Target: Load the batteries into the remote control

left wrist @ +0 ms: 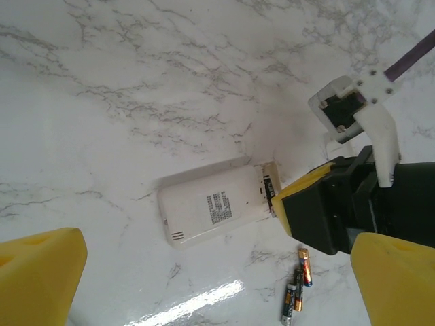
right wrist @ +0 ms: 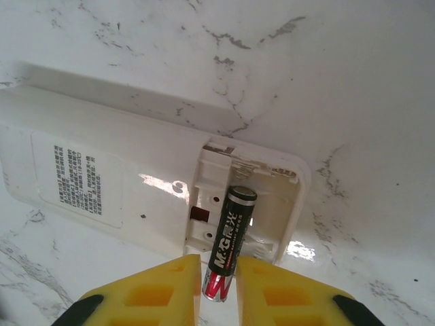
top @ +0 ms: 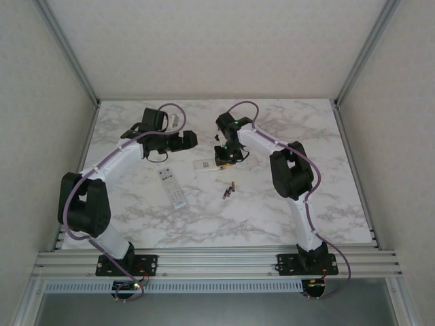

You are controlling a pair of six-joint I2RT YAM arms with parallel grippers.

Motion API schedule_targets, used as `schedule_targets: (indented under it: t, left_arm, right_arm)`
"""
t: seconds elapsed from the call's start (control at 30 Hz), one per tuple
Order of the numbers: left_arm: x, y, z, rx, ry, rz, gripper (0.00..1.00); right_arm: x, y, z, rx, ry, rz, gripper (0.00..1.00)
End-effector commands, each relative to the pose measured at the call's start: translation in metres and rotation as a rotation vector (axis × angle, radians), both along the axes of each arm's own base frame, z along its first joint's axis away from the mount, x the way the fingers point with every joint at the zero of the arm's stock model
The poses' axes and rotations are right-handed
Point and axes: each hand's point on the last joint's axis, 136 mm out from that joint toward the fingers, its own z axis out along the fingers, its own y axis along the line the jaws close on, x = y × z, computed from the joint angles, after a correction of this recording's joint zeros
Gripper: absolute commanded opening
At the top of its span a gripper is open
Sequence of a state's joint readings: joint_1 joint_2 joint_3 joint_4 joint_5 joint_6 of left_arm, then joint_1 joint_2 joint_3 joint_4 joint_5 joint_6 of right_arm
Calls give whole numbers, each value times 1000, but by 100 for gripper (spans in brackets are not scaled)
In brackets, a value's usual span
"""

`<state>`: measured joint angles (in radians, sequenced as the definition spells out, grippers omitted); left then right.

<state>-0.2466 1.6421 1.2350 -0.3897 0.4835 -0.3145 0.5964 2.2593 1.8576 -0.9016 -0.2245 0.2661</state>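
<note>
Seating stage: right gripper (right wrist: 219, 288), clamped on an AAA battery (right wrist: 230, 234), tips it into the open compartment (right wrist: 268, 197) of the face-down remote (right wrist: 102, 183); next, press it flat. Left gripper (left wrist: 217, 278) gapes; spare batteries (left wrist: 297, 288) at the remote's five o'clock.

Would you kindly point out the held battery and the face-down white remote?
black red-ended held battery (right wrist: 228, 244), right wrist view, printed label.
white plastic remote (left wrist: 219, 206), left wrist view, back sticker.

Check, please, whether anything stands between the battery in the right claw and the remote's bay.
Nothing visible does. The right claw holds the battery with its top end over the bay of the face-down remote. The bay is uncovered, and no other battery shows in it.
</note>
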Motion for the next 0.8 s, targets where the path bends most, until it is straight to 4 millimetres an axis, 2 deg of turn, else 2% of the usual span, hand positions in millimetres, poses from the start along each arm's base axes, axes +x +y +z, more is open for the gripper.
schedule_targets:
  t: [0.0, 0.13, 0.3, 0.47, 0.77]
  left_arm:
    - [-3, 1, -17, 18, 75, -22, 100]
    - [-7, -9, -33, -4, 140, -72, 95]
    - [-9, -14, -52, 12, 194, -91, 79]
    - [-11, -19, -70, 18, 254, -120, 69]
    - [-20, -31, -95, -4, 333, -198, 65]
  right_arm:
    - [-2, -6, 10, -39, -30, 3, 21]
    - [-2, -5, 7, -36, -22, 0, 20]
    - [-2, 0, 2, -14, -6, -15, 18]
    - [-2, 2, -3, -11, 8, -14, 17]
    - [-5, 3, -13, -10, 41, -20, 17]
